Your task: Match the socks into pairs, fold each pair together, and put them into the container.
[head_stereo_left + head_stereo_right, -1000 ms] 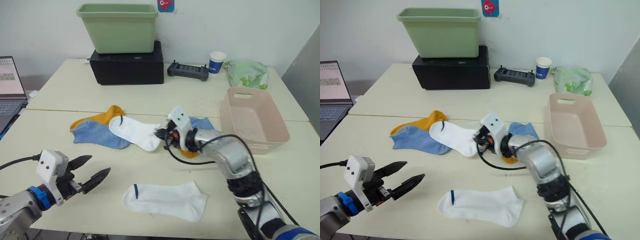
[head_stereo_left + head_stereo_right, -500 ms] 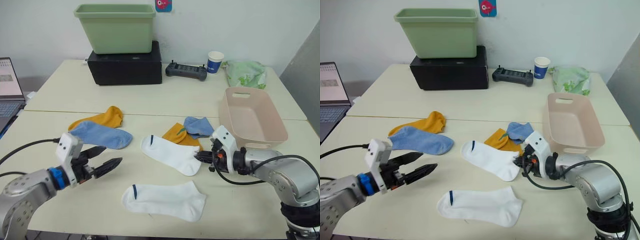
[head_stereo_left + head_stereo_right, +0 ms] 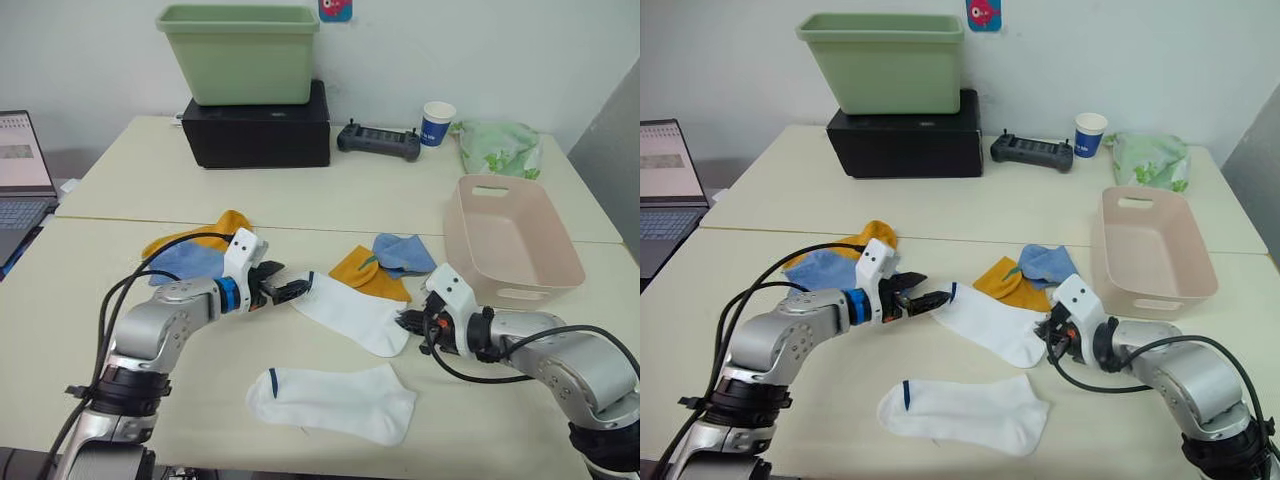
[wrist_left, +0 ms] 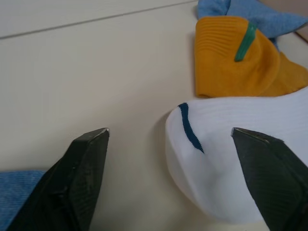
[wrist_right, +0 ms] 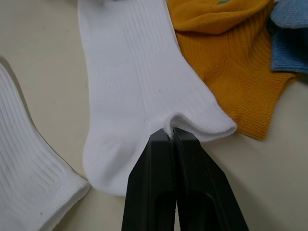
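White sock (image 3: 350,312) lies pinched at one end by the right gripper's (image 3: 408,322) fingers, left gripper (image 3: 291,289) spread at its other.

- The left arm (image 3: 160,325) is looking shiny and silver-grey, with a round, smooth shell.
- A bright blue ring (image 3: 231,295) is sitting at its wrist, next to a small white box (image 3: 245,250) with two dark dots.
- Black cables (image 3: 125,300) are looping along the left arm.
- The right arm (image 3: 570,360) is showing the same silver shell, with a black cable (image 3: 470,378) curling under it.
- The left gripper (image 4: 173,178) and the right gripper (image 5: 172,137) are showing black, pointed fingers.
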You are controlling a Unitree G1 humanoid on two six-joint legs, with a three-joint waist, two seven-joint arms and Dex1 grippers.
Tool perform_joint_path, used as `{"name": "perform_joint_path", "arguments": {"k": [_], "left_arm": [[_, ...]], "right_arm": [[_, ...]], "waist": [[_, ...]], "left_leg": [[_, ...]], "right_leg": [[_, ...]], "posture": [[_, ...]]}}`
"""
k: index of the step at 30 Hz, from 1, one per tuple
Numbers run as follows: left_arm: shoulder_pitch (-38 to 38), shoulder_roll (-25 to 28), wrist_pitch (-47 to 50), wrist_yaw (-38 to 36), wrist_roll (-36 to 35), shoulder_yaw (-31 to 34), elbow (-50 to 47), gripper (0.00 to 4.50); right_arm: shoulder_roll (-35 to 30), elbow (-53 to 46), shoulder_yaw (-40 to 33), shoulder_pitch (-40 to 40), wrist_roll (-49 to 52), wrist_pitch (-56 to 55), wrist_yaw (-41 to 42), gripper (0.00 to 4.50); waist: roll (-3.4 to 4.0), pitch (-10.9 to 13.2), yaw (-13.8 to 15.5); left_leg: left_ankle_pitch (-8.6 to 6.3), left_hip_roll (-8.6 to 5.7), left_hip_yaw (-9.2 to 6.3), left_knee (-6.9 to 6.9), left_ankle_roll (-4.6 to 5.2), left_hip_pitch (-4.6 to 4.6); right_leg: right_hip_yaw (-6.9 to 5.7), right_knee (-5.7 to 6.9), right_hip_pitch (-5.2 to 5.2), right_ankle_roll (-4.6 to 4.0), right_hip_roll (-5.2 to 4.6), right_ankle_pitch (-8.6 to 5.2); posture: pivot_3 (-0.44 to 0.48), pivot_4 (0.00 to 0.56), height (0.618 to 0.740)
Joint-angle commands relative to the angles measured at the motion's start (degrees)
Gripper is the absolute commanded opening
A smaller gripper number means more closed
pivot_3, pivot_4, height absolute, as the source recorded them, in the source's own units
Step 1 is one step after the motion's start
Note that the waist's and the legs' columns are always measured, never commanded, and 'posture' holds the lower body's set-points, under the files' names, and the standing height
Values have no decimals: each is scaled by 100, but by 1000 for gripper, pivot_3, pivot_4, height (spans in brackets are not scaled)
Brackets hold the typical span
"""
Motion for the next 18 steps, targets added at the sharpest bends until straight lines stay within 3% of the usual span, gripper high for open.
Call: {"name": "perform_joint_path", "arguments": {"k": [1, 10, 18], "left_arm": [[-167, -20, -11, -122, 203, -134, 95, 2980], [136, -156, 32, -83, 218, 69, -150, 46], [608, 51, 600, 20, -357, 842, -1248, 19]], "right_arm": [[-56, -107, -23, -46, -1, -159, -29, 0], [-101, -48, -20, 61, -97, -395, -95, 0], [-20, -107, -374, -7, 95, -603, -20, 0]], "waist": [[0, 0, 1], [0, 0, 7], [0, 0, 1]], "left_leg": [[0, -4, -16, 1, 0, 1], [0, -10, -40, 2, 0, -3], [1, -8, -45, 2, 0, -5]], "right_leg": [[-1, 2, 2, 0, -1, 0], [-10, -4, 10, 0, -6, 0], [-13, -3, 9, 0, -5, 0]], "posture": [[0, 150, 720], [0, 150, 720], [0, 150, 720]]}}
